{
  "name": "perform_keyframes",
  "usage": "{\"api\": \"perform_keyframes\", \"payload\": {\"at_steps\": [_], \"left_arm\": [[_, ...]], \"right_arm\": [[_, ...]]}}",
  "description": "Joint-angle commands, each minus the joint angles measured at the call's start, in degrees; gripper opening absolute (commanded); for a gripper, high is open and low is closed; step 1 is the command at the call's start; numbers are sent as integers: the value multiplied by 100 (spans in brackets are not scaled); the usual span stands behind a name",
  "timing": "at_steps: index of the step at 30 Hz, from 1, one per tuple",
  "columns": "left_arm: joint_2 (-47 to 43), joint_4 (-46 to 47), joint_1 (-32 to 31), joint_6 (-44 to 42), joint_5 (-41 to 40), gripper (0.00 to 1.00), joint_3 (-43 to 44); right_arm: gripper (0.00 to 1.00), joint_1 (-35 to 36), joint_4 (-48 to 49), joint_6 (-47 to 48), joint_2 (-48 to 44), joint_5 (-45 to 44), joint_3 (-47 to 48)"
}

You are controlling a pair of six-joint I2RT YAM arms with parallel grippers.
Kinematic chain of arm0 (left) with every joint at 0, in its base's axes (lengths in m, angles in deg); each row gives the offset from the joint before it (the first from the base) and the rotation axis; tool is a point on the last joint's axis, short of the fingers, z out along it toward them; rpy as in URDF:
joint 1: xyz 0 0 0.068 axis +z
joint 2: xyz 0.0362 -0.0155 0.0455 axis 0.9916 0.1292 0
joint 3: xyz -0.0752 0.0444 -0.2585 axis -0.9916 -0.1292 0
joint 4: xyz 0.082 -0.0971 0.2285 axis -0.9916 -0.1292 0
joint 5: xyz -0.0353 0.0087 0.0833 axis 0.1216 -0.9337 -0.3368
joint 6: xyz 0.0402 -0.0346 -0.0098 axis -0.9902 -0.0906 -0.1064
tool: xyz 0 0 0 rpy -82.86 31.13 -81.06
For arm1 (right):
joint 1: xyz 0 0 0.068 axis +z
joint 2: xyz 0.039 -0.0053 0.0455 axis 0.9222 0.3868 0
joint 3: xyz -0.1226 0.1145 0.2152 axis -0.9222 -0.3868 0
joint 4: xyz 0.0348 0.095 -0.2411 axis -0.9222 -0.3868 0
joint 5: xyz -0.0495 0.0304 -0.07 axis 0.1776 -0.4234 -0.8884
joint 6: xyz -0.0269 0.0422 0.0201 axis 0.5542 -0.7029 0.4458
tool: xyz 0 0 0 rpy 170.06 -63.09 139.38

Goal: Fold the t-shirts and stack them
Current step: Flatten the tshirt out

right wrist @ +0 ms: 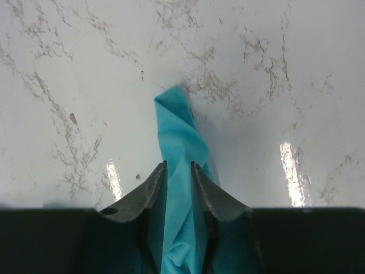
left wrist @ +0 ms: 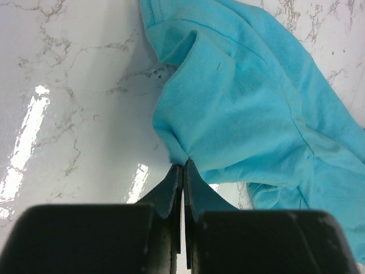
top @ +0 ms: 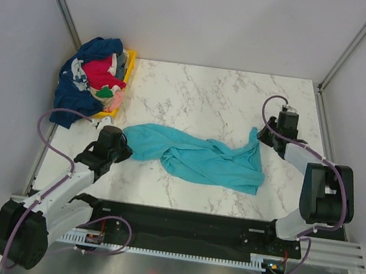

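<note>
The turquoise t-shirt point(top: 200, 156) lies crumpled and stretched across the middle of the marble table. My left gripper point(top: 126, 140) is shut on its left end; the left wrist view shows the jaws point(left wrist: 183, 166) closed on a pinch of the cloth point(left wrist: 245, 97). My right gripper point(top: 259, 135) is partly open at the shirt's right corner, where a twisted strip of cloth point(right wrist: 178, 131) runs between the fingers point(right wrist: 149, 188). A navy shirt with white print point(top: 81, 85), a red shirt point(top: 103, 71) and greyish ones lie piled at the far left.
The pile of shirts sits on a yellow plastic tray point(top: 131, 62) at the table's far left corner, with the navy shirt hanging over its near edge. Grey walls and metal posts stand close on the left, right and back of the table point(top: 203, 92).
</note>
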Motion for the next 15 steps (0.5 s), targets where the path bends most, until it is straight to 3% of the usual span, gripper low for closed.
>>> {"api": "perform_keyframes", "payload": {"at_steps": [1, 6, 7, 8, 15], "left_arm": [[-68, 136, 16, -196, -48, 2, -52], [-199, 136, 16, -187, -40, 2, -113], [-217, 136, 16, -195, -31, 2, -122], [-226, 136, 16, -187, -13, 2, -131], [-296, 162, 16, -213, 22, 2, -166]], "right_arm": [[32, -22, -158, 141, -306, -114, 353], [32, -22, -105, 159, -228, -9, 283], [35, -22, -114, 159, -184, -9, 275], [44, -22, -106, 159, -157, -26, 257], [59, -92, -44, 133, 53, -123, 301]]}}
